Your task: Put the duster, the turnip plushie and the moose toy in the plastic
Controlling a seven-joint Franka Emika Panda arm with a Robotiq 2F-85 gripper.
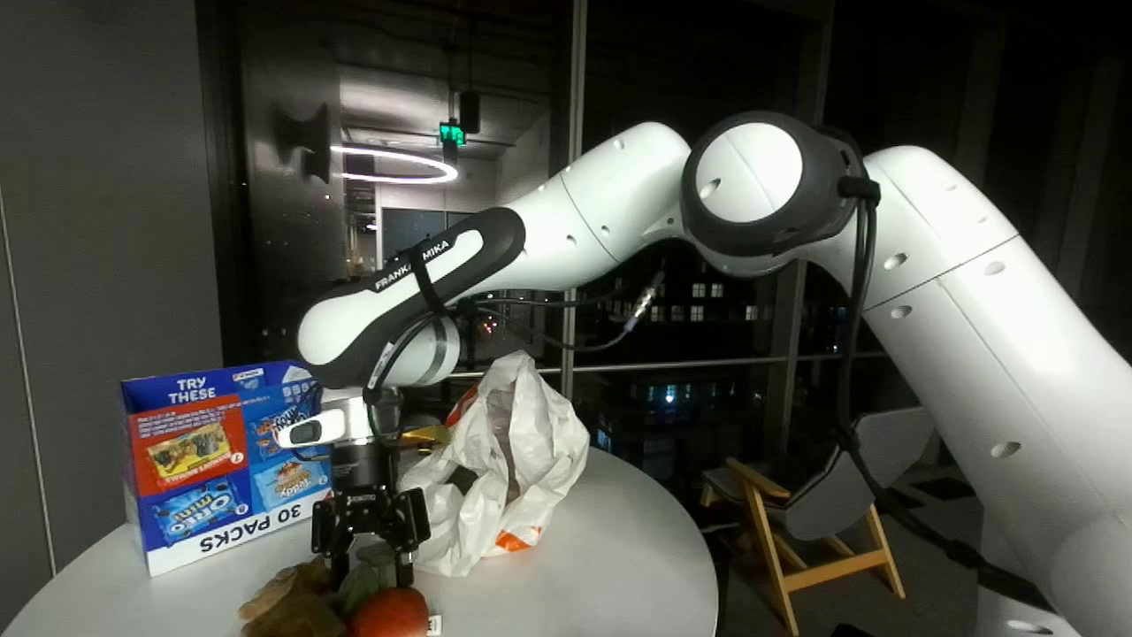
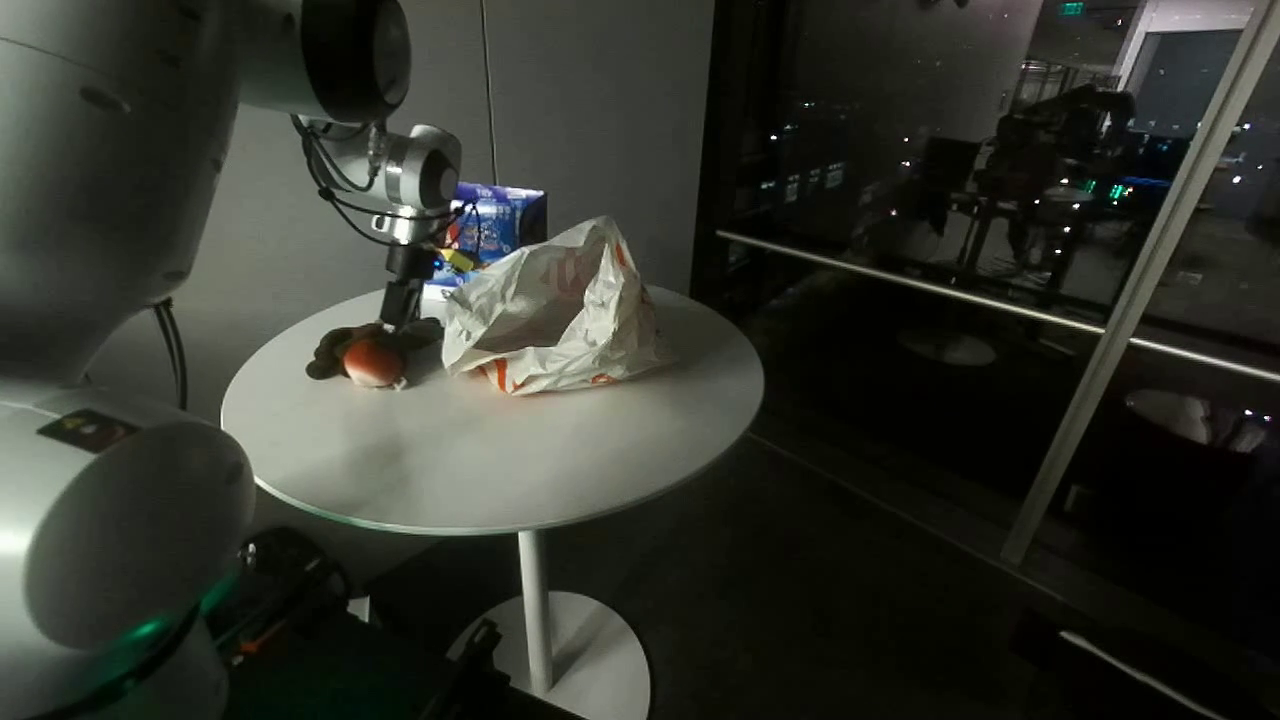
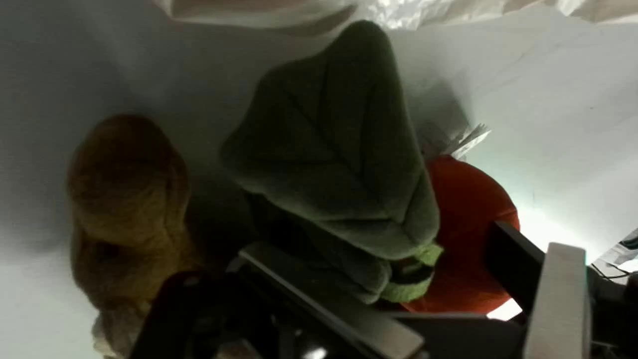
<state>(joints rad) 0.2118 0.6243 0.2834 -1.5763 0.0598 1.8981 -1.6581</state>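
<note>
Straddling the turnip plushie [image 3: 369,199], the jaws stand wide, their 2 fingers [image 3: 556,304] well apart; whether they touch it, I cannot tell. The turnip plushie and the brown moose toy [image 3: 127,199] lie side by side on the white table [image 2: 480,460], outside the plastic bag [image 2: 615,320]. In both exterior views, a snack box [image 1: 208,464] stands near the bag.

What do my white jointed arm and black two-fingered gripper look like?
The rounded white arm has dark grey joint covers, white FRANKA lettering, a black strap and black cables. The black gripper is angular, with pale grey bars in the wrist view.
</note>
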